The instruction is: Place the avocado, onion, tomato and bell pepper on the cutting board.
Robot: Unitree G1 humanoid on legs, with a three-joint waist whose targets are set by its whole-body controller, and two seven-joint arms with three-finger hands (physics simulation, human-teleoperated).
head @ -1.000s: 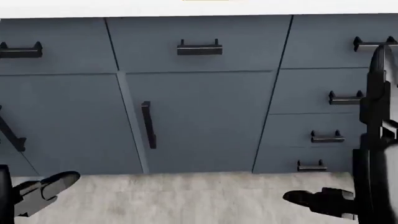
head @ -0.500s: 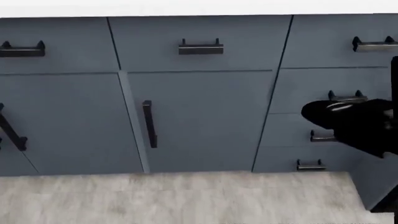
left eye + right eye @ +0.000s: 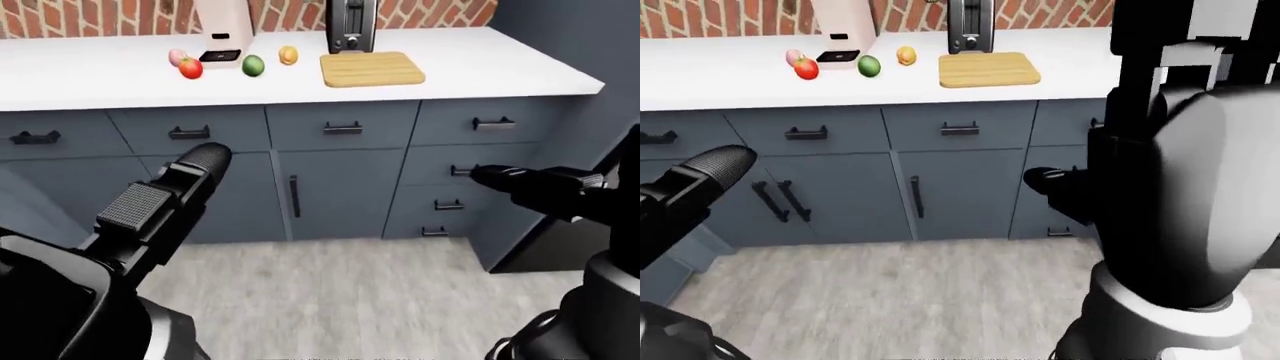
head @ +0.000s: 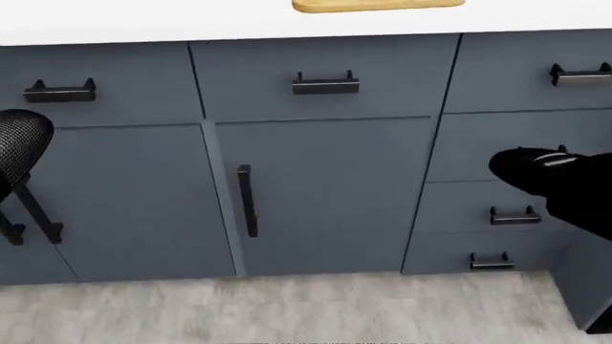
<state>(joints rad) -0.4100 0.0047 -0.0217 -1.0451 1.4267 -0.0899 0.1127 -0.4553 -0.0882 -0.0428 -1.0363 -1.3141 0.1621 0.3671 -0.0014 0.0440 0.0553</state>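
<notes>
In the left-eye view the wooden cutting board (image 3: 372,69) lies bare on the white counter (image 3: 480,71). To its left sit a yellow-orange bell pepper (image 3: 288,55), a green avocado (image 3: 253,65), a red tomato (image 3: 190,69) and a pale pink onion (image 3: 177,56). Both hands hang in front of the blue cabinets, well below the counter and touching nothing. My left hand (image 3: 207,159) points up from the lower left. My right hand (image 3: 490,178) reaches in from the right, level with the drawers. The fingers of both hands can be made out.
A white appliance (image 3: 222,28) and a black toaster (image 3: 352,22) stand against the brick wall behind the produce. Blue-grey cabinet doors and drawers with black handles (image 4: 325,82) fill the head view. Grey floor (image 3: 350,300) lies between me and the cabinets.
The head view has shifted so the board's edge now shows at its top. My left arm has risen into that view at the left. The right hand stays raised by the drawers.
</notes>
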